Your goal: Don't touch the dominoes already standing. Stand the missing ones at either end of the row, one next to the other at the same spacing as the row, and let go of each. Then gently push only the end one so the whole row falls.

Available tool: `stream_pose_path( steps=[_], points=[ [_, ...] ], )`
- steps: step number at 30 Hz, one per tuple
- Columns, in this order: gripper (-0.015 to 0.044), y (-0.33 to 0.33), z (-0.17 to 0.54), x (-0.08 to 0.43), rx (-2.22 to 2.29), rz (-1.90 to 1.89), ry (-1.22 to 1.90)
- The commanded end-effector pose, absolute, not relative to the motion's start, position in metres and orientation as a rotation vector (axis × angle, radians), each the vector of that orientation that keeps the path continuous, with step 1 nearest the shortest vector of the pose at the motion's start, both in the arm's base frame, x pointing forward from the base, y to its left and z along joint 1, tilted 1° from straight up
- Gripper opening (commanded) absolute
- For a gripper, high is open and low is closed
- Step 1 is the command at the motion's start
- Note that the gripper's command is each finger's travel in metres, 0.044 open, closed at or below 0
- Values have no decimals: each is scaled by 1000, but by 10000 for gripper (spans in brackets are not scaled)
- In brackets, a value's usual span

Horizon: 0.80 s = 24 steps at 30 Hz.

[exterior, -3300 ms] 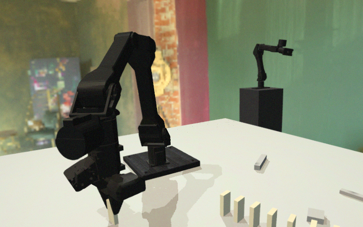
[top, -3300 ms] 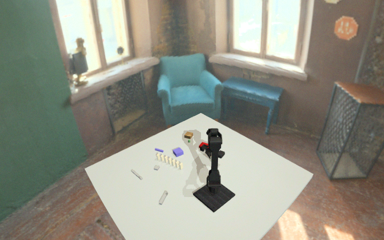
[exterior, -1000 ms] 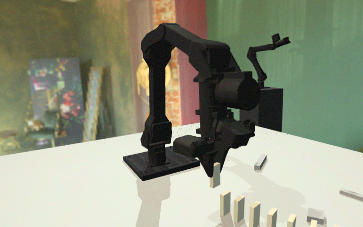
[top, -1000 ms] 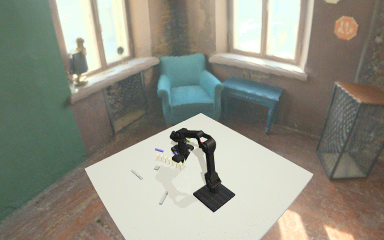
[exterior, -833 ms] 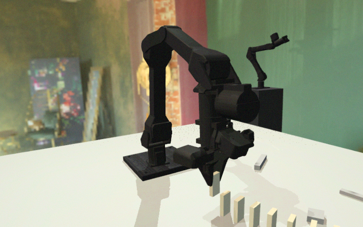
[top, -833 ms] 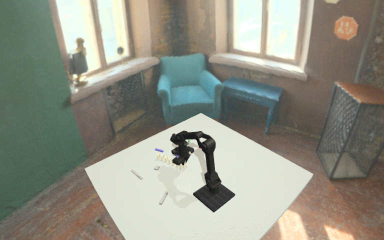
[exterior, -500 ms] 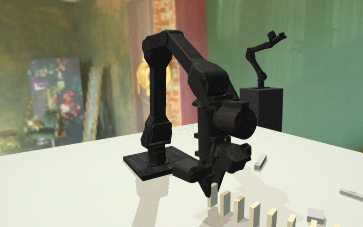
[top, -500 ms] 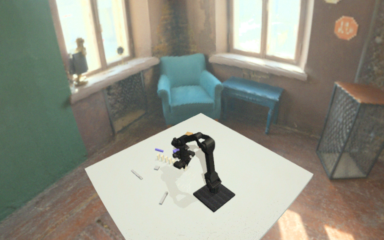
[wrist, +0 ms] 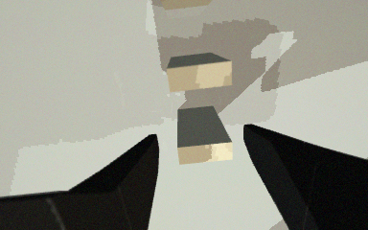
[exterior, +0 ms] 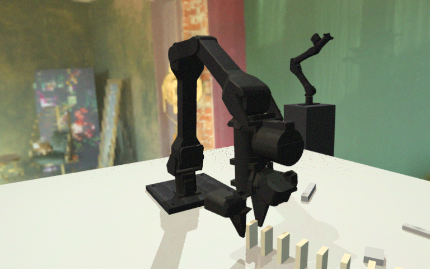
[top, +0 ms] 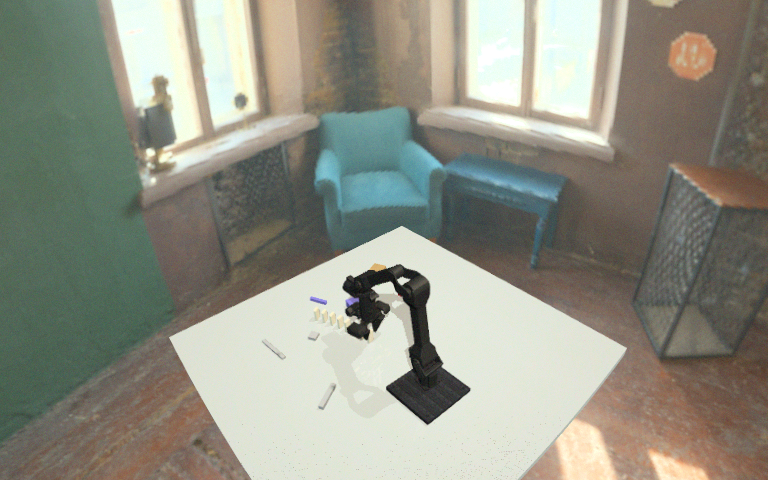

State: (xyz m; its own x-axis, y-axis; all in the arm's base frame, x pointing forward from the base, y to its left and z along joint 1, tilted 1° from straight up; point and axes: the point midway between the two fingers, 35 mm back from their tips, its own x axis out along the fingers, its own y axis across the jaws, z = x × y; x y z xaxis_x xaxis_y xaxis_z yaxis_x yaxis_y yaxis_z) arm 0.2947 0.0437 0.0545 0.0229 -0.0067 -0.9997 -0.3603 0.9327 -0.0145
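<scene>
A cream domino stands upright at the near end of the row, between the fingers. My gripper is open around it, with a visible gap on each side in the wrist view. The neighbouring domino stands apart from it, in line. Several more cream dominoes stand upright in the row, such as one domino. The arm hides part of the row in the top view. The row's far end is cut off in the exterior view.
A grey block lies beside the row. Two grey bars lie farther off, one bar and another bar. A purple bar, a partly hidden purple block and an orange block lie across the row.
</scene>
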Motion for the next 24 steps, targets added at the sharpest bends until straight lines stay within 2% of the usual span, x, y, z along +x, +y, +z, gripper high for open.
stream_pose_path(
  steps=[1,5,10,19,24],
  points=[
    [343,43,54,295,-304,284,1528],
    [440,43,54,295,-304,284,1528],
    [440,44,64,297,-296,280,1525],
    [440,46,170,296,-288,276,1525],
    [440,45,184,292,-297,280,1530]
  ],
)
